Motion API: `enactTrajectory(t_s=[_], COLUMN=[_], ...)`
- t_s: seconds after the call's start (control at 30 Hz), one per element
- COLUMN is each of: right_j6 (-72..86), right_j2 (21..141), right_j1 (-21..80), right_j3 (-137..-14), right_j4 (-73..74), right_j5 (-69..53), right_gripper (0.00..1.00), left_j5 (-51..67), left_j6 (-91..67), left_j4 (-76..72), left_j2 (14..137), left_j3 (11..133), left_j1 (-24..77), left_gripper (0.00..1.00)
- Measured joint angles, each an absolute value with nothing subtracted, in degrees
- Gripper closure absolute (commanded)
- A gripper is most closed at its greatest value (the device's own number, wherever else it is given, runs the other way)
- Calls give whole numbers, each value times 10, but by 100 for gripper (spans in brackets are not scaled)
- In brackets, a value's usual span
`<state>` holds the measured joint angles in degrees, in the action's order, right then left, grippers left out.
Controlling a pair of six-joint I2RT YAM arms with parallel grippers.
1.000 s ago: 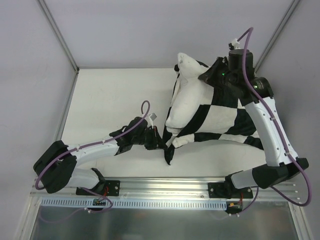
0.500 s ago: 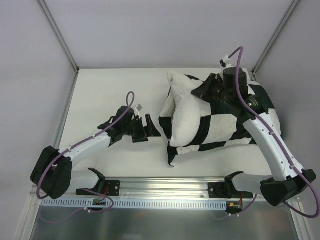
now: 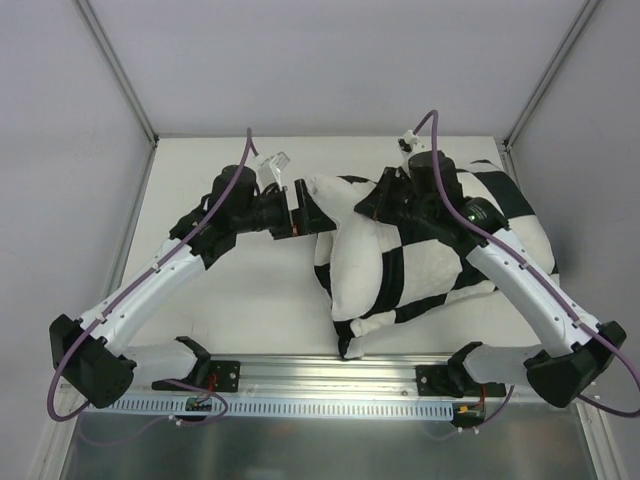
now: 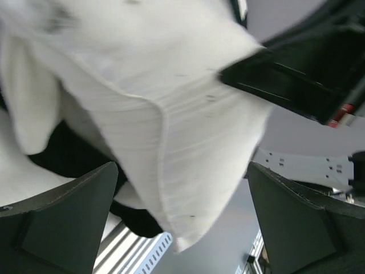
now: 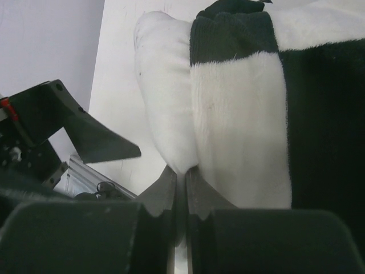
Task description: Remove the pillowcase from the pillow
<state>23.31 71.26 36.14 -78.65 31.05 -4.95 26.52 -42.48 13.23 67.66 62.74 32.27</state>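
The white pillow point(image 3: 355, 262) lies on the right half of the table, only its left end bare. The black-and-white checkered pillowcase point(image 3: 482, 225) covers the rest. In the top view my left gripper point(image 3: 305, 208) is open at the pillow's far left corner. The left wrist view shows that white pillow corner point(image 4: 171, 131) hanging between the spread fingers point(image 4: 57, 228) of the left gripper point(image 4: 182, 225), touching neither. My right gripper point(image 3: 380, 200) is shut on the pillowcase's open edge. In the right wrist view the right gripper point(image 5: 180, 174) pinches fabric where the pillowcase point(image 5: 239, 114) meets the pillow point(image 5: 162, 85).
The white table point(image 3: 220, 290) is walled by grey panels at the left, back and right. A metal rail point(image 3: 330, 372) with both arm bases runs along the near edge. One finger of the left gripper point(image 5: 91, 134) shows in the right wrist view.
My left gripper let go of the pillowcase's near corner, opened wide and swung to the pillow's far left corner. My right arm came down and leftward with the pillowcase edge; the pillow settled.
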Motion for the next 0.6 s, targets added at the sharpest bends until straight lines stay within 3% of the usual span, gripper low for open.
enactTrajectory(t_s=[0.4, 0.6], right_j6=[230, 226], right_j2=[766, 774], right_j1=[371, 372], right_j3=[-826, -835], right_j4=[307, 314], right_j5=[-42, -41], right_gripper=[99, 99], left_j5=[375, 369], left_j6=[-432, -416], left_j4=[54, 66], left_j2=[711, 719], left_j3=[590, 563], left_j1=[376, 379], left_gripper=[1, 1])
